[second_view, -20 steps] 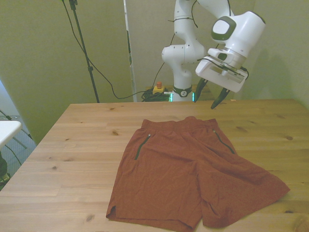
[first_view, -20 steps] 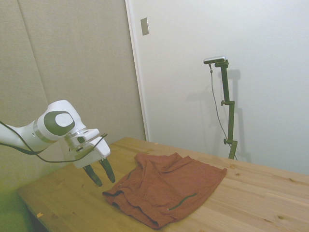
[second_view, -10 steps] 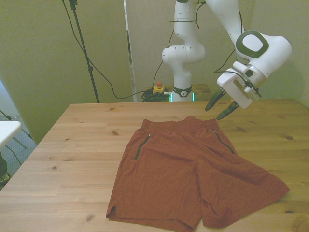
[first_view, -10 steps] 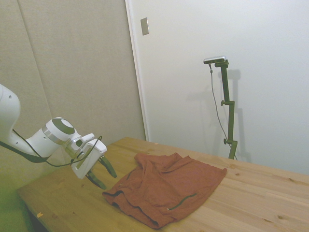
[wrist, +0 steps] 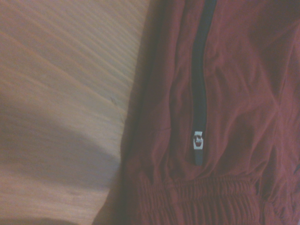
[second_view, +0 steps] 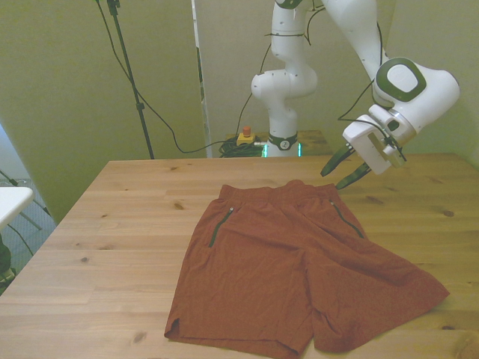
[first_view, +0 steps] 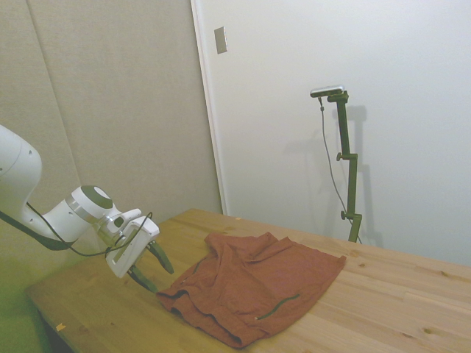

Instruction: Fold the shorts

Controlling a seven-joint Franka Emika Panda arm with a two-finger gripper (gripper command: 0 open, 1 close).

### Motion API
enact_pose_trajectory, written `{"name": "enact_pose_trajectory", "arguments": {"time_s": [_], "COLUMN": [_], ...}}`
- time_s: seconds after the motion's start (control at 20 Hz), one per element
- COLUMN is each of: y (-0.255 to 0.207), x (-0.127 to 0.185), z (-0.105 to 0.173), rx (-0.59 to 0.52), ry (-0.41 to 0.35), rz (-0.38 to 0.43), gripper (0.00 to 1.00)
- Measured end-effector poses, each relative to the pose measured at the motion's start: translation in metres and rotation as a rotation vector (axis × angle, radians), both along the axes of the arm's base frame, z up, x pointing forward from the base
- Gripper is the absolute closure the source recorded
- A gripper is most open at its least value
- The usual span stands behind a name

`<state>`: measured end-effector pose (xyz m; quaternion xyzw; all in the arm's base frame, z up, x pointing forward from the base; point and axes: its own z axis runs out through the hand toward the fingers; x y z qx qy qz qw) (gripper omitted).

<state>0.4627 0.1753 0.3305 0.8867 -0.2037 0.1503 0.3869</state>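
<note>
The rust-red shorts [second_view: 299, 269] lie flat on the wooden table, waistband toward the far edge and both legs toward the near edge. In the side view the shorts [first_view: 254, 287] show as a wrinkled heap. My gripper [second_view: 338, 169] hangs open just above the table beside the waistband corner on the front view's right, tilted toward the cloth. The same gripper [first_view: 152, 270] shows its dark fingers spread in the side view. Up close, the wrist view holds the shorts [wrist: 234, 93] with a dark pocket zipper [wrist: 198, 84] and the gathered waistband [wrist: 201, 201].
The table [second_view: 112, 224] has bare wood on the front view's left and along the far edge. A small red and yellow button box [second_view: 245, 135] sits behind the table by the robot's base.
The gripper has dropped lower and drawn closer to the waistband corner, tilting further toward the cloth. The shorts have not moved.
</note>
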Motion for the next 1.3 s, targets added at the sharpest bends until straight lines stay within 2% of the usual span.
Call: {"name": "enact_pose_trajectory", "arguments": {"time_s": [0.4, 0.45, 1.3], "y": [-0.007, -0.007, -0.015], "x": [0.004, 0.004, 0.008], "z": [-0.013, -0.013, -0.02], "rx": [-0.008, -0.007, 0.001], "ry": [0.023, 0.023, 0.029], "rz": [-0.01, -0.009, -0.021], "gripper": [0.0, 1.0, 1.0]}}
